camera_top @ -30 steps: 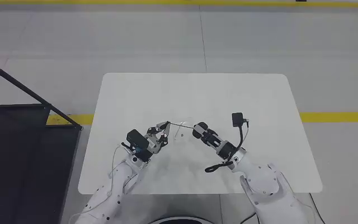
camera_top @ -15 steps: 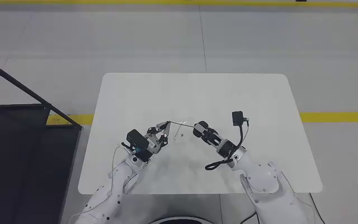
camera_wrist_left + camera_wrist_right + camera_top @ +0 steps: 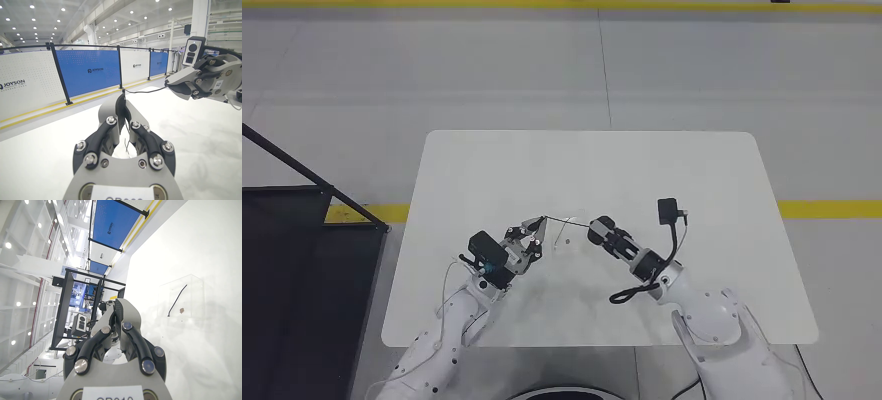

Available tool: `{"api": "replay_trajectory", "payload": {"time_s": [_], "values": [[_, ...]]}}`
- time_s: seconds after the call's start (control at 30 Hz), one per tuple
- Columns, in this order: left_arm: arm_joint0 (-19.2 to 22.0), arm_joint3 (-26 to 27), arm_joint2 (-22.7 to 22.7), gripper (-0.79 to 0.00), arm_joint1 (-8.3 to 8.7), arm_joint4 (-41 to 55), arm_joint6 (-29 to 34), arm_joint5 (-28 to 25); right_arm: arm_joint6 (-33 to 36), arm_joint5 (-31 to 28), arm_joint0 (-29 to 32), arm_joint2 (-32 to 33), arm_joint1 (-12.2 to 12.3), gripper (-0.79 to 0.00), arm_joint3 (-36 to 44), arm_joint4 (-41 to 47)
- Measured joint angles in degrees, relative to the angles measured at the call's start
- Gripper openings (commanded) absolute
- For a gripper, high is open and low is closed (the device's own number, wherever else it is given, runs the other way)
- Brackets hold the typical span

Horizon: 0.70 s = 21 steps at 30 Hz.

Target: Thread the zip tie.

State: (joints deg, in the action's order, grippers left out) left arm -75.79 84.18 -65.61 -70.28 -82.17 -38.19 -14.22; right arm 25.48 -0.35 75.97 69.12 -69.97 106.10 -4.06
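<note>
A thin black zip tie (image 3: 564,221) spans the gap between my two grippers above the front middle of the white table (image 3: 692,170). My left gripper (image 3: 538,228) is shut on one end; in the left wrist view the zip tie (image 3: 145,91) leaves the left gripper (image 3: 123,99) and runs across to the right gripper (image 3: 167,84), with a short tail hanging between the left fingers (image 3: 130,115). My right gripper (image 3: 591,229) is shut on the other end. Seen from its own wrist, the right gripper (image 3: 117,303) has its jaws pressed together.
A clear plastic box (image 3: 196,289) stands on the table beyond the right gripper, with another black zip tie (image 3: 176,301) and a small brown speck (image 3: 181,310) inside. A dark rack (image 3: 302,260) stands off the table's left side.
</note>
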Motion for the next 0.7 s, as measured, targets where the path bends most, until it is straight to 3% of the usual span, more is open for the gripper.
{"api": "replay_trajectory", "payload": {"time_s": [0.7], "values": [[0.00,0.00,0.00,-0.785,0.00,0.00,0.00,0.00,0.43,0.81,-0.62,-0.23,-0.11,-0.785,-0.37,-0.12]]}}
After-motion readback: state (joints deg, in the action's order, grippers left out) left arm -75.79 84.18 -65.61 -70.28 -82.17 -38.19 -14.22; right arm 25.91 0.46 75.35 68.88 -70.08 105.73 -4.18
